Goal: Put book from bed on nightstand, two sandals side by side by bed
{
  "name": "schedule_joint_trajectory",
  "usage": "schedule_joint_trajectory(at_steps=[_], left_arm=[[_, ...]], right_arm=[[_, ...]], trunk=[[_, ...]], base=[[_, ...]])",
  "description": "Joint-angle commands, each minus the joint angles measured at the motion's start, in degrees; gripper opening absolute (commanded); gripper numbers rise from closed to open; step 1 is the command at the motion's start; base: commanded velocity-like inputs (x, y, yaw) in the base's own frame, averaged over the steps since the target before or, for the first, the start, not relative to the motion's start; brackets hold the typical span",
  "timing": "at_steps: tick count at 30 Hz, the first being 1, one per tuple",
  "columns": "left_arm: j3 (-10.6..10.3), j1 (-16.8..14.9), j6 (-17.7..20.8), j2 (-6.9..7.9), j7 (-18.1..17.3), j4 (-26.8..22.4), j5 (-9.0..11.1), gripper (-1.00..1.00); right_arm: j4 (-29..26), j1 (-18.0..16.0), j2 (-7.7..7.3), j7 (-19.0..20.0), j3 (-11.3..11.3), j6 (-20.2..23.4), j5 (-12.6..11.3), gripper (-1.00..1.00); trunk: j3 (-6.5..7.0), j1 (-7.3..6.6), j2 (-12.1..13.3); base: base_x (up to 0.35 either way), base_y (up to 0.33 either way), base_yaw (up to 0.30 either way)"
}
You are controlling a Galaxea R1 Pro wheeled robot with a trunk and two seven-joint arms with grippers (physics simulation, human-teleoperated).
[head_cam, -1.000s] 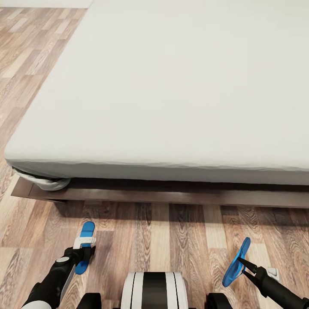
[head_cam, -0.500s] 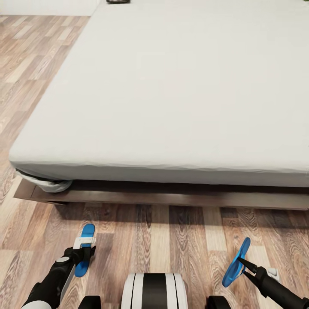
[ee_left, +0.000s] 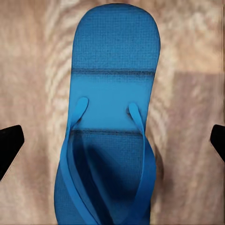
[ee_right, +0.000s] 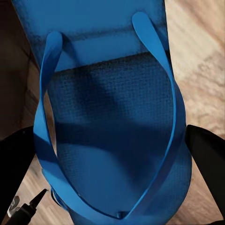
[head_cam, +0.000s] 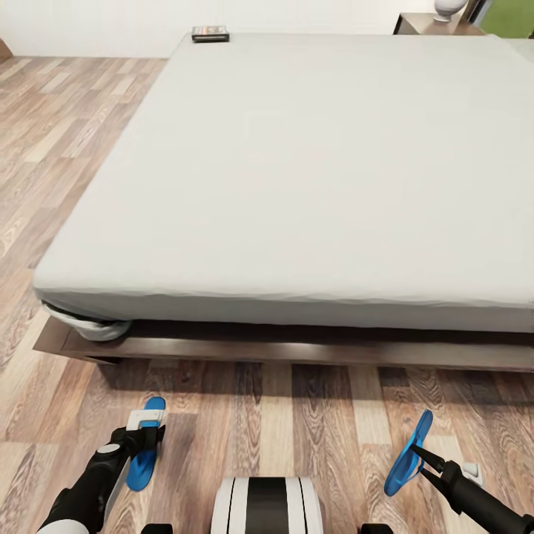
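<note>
Tilting upward, the robot's head now takes in the far end of the bed (head_cam: pixel 297 170), where the book (head_cam: pixel 210 33) lies at the mattress's far left corner and a nightstand (head_cam: pixel 434 24) stands beyond; arms and sandals sit as before. Its left gripper (head_cam: pixel 145 439) hangs with fingers spread wide over the left sandal (head_cam: pixel 144 452), flat on the floor (head_cam: pixel 297 423) near the bed. Its right gripper (head_cam: pixel 417 454) is clamped on the right sandal (head_cam: pixel 409 454), held tilted on edge above the planks.
</note>
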Motion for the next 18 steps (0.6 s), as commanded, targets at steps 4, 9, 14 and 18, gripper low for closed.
schedule_joint_trajectory(at_steps=[4,9,14,18], left_arm=[[0.2,0.0,0.2,-0.05,-0.5,-0.1,-0.6,1.00],[0.3,0.0,0.2,-0.05,-0.5,-0.1,-0.6,1.00],[0.3,0.0,0.2,-0.02,-0.6,-0.2,-0.6,1.00],[0.4,0.0,0.2,0.11,-1.1,-0.3,-0.4,1.00]], right_arm=[[0.0,0.0,0.00,0.1,-0.1,0.3,-0.1,-1.00],[0.0,0.0,0.00,0.1,-0.1,0.3,-0.1,-1.00],[0.0,0.0,0.00,0.1,-0.1,0.3,-0.1,-1.00],[0.0,0.0,0.00,0.1,-0.1,0.3,-0.1,-1.00]], trunk=[[0.42,-0.06,0.0],[0.42,-0.06,0.0],[0.42,-0.06,0.0],[0.42,-0.06,0.0]], base=[[0.000,0.000,0.000],[0.000,0.000,0.000],[0.000,0.000,0.000],[0.000,0.000,0.000]])
